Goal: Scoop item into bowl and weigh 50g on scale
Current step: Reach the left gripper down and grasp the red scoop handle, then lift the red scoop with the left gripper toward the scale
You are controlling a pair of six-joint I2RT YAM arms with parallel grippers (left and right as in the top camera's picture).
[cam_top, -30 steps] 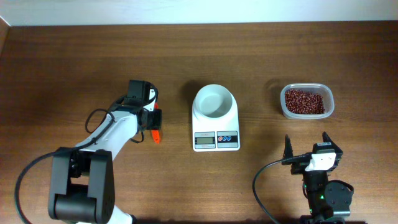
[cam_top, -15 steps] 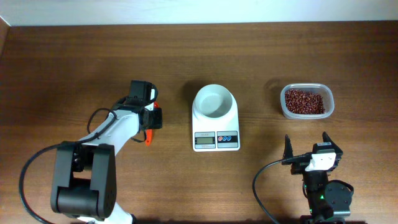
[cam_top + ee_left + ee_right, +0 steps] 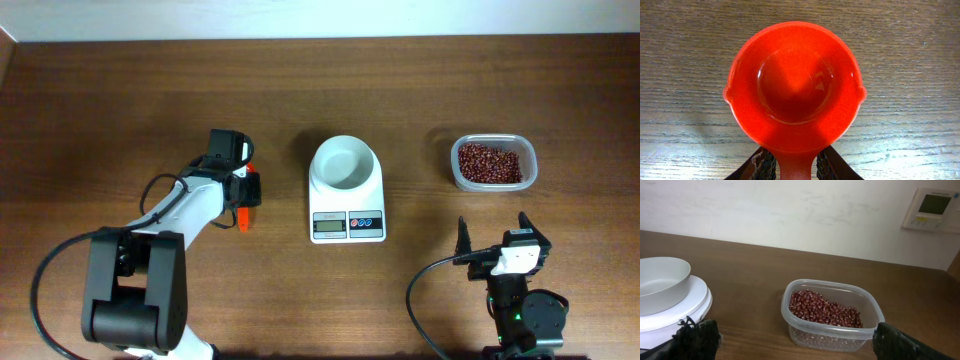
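Left gripper is narrowed onto the handle of an orange-red scoop, its ribbed dark pads on both sides, not yet pressing. That scoop is glossy plastic, a round empty cup with a small nub on each side, over the brown wood-grain table; whether it touches the wood I cannot tell. At mid-table sits the scale, white and smooth, with a grey display too small to read and three round buttons beside it. On its platform rests the bowl, round, white and empty. Well to the right, the beans, small and red-brown, lie heaped in a clear rounded-rectangular tub. Near the tub, the right gripper has its jaws spread wide and holds nothing. A wall panel bears print too small to read.
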